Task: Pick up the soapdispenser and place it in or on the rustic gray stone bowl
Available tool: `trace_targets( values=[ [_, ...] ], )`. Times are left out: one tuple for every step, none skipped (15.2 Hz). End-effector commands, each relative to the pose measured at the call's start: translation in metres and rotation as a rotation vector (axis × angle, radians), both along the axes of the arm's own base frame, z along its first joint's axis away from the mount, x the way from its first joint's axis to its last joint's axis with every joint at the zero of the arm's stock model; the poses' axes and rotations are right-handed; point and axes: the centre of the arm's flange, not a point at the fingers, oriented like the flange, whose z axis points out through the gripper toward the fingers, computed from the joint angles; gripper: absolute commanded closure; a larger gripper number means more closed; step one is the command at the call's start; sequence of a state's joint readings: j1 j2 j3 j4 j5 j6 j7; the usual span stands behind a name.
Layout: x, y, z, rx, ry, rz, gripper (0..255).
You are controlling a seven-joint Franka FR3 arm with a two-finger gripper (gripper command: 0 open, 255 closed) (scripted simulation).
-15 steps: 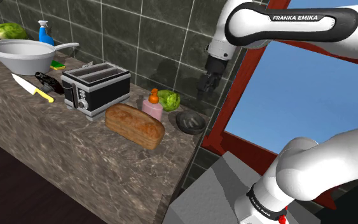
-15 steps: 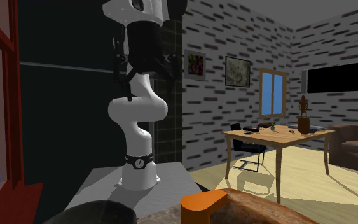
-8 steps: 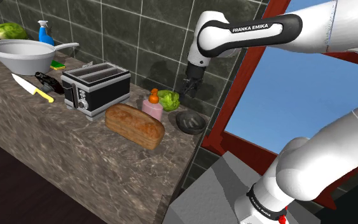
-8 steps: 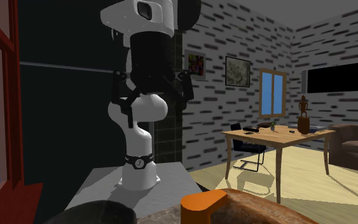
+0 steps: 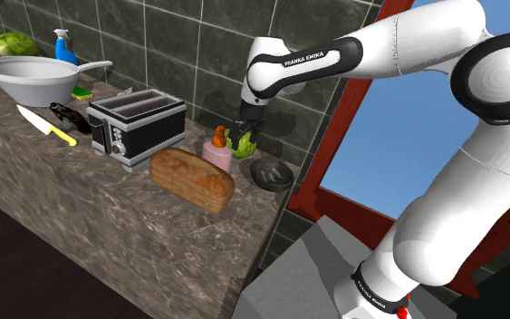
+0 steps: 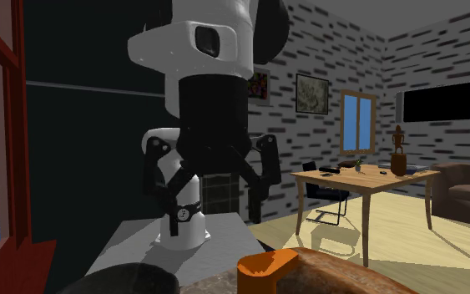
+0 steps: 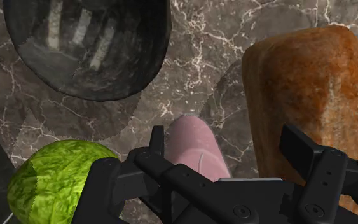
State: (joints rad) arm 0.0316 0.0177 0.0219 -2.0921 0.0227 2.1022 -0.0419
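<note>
The soap dispenser [image 5: 217,149] is pink with an orange pump [image 6: 265,271] and stands on the marble counter between a bread loaf and a green lettuce. My gripper [image 5: 244,138] hangs just above and beside it, toward the lettuce, open with nothing held. In the second exterior view the gripper [image 6: 212,185] shows its two fingers spread wide. In the wrist view the pink dispenser body [image 7: 196,149] lies below the gripper [image 7: 228,156], close to one finger. The dark grey stone bowl [image 5: 272,173] sits empty near the counter's end; the bowl [image 7: 88,44] lies just beyond the dispenser.
The brown bread loaf [image 5: 191,179] lies right next to the dispenser. The green lettuce [image 5: 237,143] sits by the tiled wall. A toaster [image 5: 138,127], a knife [image 5: 46,125] and a pan [image 5: 33,80] stand further along. A red window frame [image 5: 334,136] borders the counter's end.
The arm has swung from near the window toward the shoulder view's left and down, ending over the dispenser and lettuce. The fingers stayed apart.
</note>
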Motion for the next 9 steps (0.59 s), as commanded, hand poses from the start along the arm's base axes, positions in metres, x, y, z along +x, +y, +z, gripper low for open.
trace_targets(
  values=[
    [0.024,0.003,-0.015,-0.009,-0.006,-0.003,0],
    [0.035,0.004,-0.023,-0.014,-0.008,-0.005,0],
    [0.046,0.005,-0.03,-0.019,-0.01,-0.006,0],
    [0.056,0.005,-0.037,-0.023,-0.012,-0.008,0],
    [0.067,0.006,-0.045,-0.028,-0.014,-0.009,0],
    [0.068,0.006,-0.045,-0.028,-0.015,-0.009,0],
    [0.068,0.006,-0.051,-0.028,-0.015,-0.009,0],
    [0.068,0.006,-0.056,-0.028,-0.015,-0.009,0],
    [0.068,0.006,-0.061,-0.028,-0.015,-0.009,0]
  ],
)
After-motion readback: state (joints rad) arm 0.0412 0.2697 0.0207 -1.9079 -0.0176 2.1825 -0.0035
